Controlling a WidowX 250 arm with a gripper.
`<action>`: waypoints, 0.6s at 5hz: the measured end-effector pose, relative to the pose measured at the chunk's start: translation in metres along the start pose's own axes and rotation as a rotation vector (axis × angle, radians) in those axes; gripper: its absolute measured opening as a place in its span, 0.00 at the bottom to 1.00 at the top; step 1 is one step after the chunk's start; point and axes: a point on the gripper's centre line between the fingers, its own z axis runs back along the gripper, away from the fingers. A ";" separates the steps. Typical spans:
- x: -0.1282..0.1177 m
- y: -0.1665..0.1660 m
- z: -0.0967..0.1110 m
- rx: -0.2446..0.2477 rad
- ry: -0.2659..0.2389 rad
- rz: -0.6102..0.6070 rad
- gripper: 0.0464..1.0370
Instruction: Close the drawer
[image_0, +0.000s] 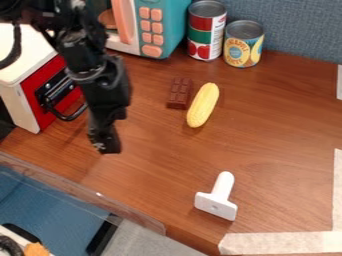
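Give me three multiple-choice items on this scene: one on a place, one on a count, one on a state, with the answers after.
1. What lies right beside the corn?
A) tool
B) chocolate
C) microwave

2. How many cans are there?
A) two
B) four
C) five

3. How are the cans set?
A) on their sides
B) stacked
C) upright

1 B: the chocolate lies just to the corn's left in the view.
2 A: one has a red and green label, the other blue and yellow.
3 C: their flat lids face up.
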 end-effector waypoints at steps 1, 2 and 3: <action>0.004 -0.018 0.025 0.021 -0.014 0.265 0.96; -0.003 -0.027 0.044 0.007 -0.022 0.488 0.96; -0.022 -0.033 0.071 0.020 -0.049 0.652 0.96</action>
